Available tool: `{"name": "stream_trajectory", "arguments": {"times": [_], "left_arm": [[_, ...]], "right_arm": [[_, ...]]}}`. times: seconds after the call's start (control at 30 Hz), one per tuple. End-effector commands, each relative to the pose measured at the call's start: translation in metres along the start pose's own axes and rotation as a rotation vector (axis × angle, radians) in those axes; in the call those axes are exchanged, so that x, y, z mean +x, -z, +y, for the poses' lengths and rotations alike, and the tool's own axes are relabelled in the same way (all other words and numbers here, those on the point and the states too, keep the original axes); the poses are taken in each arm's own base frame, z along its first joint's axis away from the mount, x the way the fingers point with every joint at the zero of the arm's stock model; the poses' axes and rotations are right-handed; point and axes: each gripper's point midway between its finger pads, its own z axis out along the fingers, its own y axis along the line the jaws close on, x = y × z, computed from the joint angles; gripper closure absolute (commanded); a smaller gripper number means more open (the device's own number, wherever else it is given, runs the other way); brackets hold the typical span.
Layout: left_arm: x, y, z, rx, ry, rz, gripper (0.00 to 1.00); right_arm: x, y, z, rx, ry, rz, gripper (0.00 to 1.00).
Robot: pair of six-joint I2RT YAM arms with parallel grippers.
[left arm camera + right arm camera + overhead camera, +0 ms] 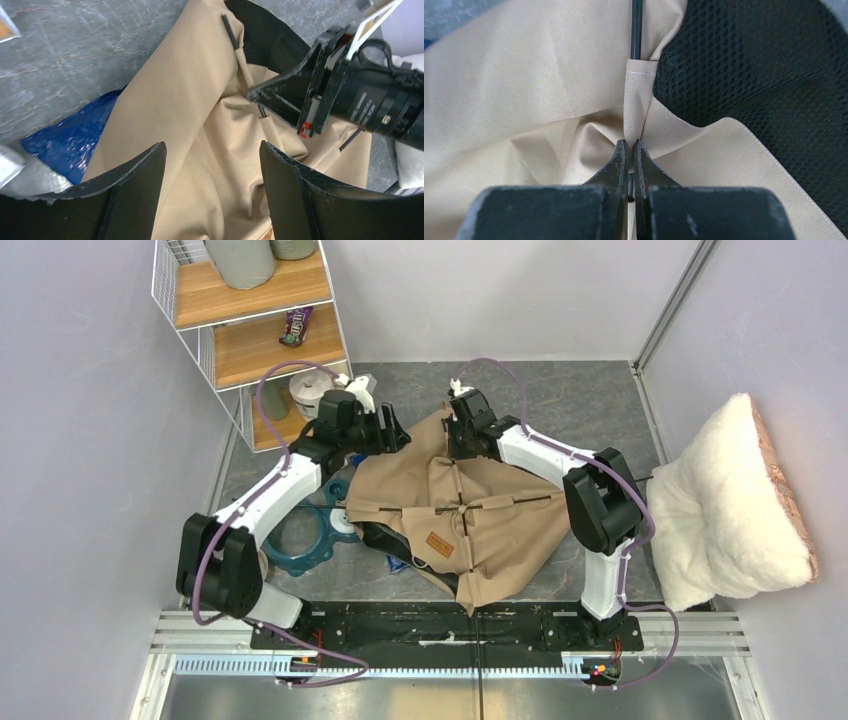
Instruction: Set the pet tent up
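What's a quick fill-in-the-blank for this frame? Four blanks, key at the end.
1. The right hand is ____ on the pet tent's pole sleeve.
2. The left hand hangs over the tan fabric with jaws ____.
3. The patch label on the tent is ____.
4. The fluffy cushion is mostly ____.
Missing words: shut; open; brown; white.
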Motion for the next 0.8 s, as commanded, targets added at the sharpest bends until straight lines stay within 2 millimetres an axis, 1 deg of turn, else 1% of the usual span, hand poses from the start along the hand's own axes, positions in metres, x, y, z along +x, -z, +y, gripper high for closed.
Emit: {"name": "stream_trajectory", "arguments": {"times": [0.0,0.17,0.2,0.3,0.37,0.47,0.53,0.67,0.7,0.77], "left_arm": [[-0.037,-0.021,-0.023,0.038,0.010,-0.118,0.26],[-0.034,-0.049,-0.028,0.043,0.030,-0.129,0.28],[-0.033,-0.054,-0.029,0.047,0.026,-0.128,0.28],[-0.025,-0.073,-0.030,0.044,0.026,-0.102,0.30],[-0.015,-0.084,-0.030,0.045,0.021,-0.077,0.31],[0.006,-0.098,-0.029,0.054,0.021,-0.018,0.36],[0.021,-0.104,-0.023,0.040,0.033,0.021,0.39],[0.055,-0.115,0.000,-0.043,0.058,0.117,0.47],[0.069,-0.116,0.009,-0.079,0.066,0.163,0.49],[0.084,-0.119,0.021,-0.127,0.067,0.213,0.53]], "right_arm": [[0.026,0.008,0.005,-0.055,-0.035,0.081,1.00],[0.050,0.000,0.003,-0.061,-0.082,0.149,1.00],[0.053,-0.001,0.003,-0.061,-0.089,0.157,1.00],[0.062,-0.005,0.000,-0.052,-0.103,0.185,1.00],[0.064,-0.004,0.000,-0.050,-0.106,0.193,1.00],[0.061,-0.001,0.000,-0.052,-0.107,0.183,1.00],[0.055,0.001,0.001,-0.055,-0.107,0.167,1.00],[0.041,0.006,0.006,-0.072,-0.112,0.129,1.00],[0.038,0.008,0.007,-0.077,-0.116,0.119,1.00],[0.031,0.011,0.010,-0.086,-0.121,0.099,1.00]]}}
